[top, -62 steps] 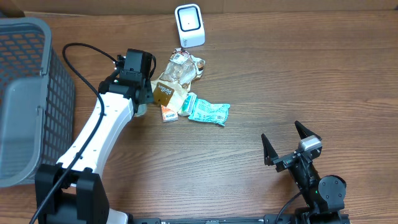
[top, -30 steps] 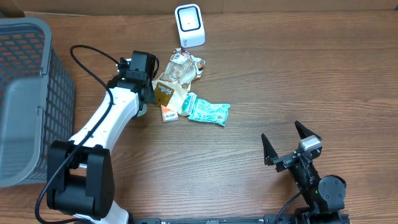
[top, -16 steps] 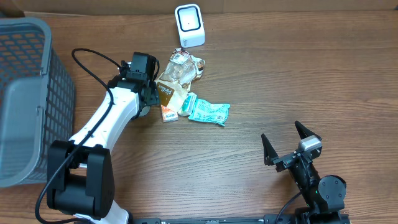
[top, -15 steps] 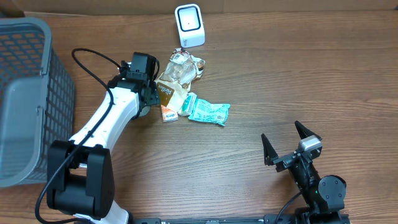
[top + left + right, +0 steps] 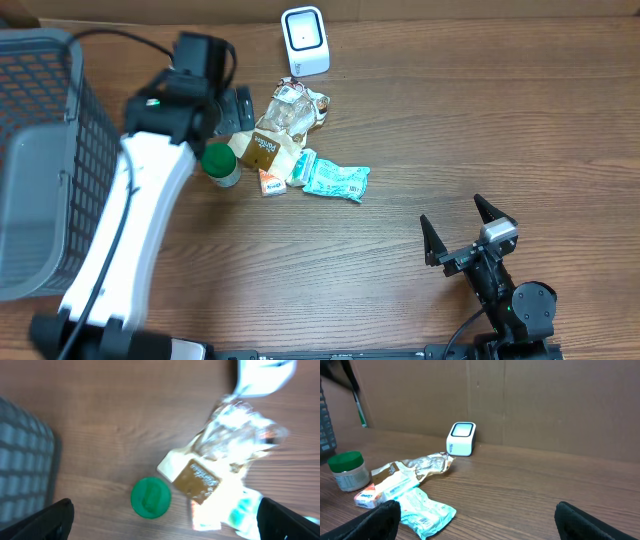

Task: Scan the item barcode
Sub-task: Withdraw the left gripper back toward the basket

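Shot over a brown wooden table backed by cardboard. Found the left pincer spread wide and empty, with the green-lidded jar standing loose directly beneath it. Saw the scanner ahead of that pincer, beyond the packet pile, well apart from the jar. Noted the right pincer likewise agape, idle, far off. Judged the jar just set down and released, the left pincer now withdrawing.

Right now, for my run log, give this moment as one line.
left fingers: open, above jar | jar: upright, unheld | right fingers: open, parked | scanner: untouched
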Controlling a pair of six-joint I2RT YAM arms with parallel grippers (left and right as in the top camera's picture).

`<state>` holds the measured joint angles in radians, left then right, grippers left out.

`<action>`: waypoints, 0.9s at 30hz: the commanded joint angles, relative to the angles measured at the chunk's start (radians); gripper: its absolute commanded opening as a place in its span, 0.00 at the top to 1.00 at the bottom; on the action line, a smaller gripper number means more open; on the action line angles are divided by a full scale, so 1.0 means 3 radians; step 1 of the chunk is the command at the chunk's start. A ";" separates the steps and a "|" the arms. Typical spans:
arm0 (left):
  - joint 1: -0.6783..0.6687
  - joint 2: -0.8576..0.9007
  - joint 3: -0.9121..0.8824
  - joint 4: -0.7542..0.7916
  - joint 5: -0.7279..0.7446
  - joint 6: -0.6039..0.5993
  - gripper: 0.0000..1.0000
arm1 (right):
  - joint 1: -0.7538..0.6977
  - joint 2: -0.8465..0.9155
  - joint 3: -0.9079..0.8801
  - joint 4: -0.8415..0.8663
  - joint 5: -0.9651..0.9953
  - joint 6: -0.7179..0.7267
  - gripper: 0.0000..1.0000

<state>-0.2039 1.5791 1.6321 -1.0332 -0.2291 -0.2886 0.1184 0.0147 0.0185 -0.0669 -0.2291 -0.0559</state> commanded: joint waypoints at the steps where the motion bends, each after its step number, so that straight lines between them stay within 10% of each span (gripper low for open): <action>1: 0.0100 -0.0284 0.0360 -0.0216 0.0271 0.0289 0.00 | -0.0003 -0.0039 -0.0036 0.0023 0.0000 0.0008 0.00; 27: 0.1506 -0.0730 0.0399 -0.0930 0.0230 0.0140 0.00 | -0.0003 -0.0039 -0.0036 0.0023 0.0001 0.0008 0.00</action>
<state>0.2432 1.3716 1.7401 -1.3128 -0.1638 -0.2363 0.1184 0.0147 0.0185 -0.0669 -0.2295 -0.0563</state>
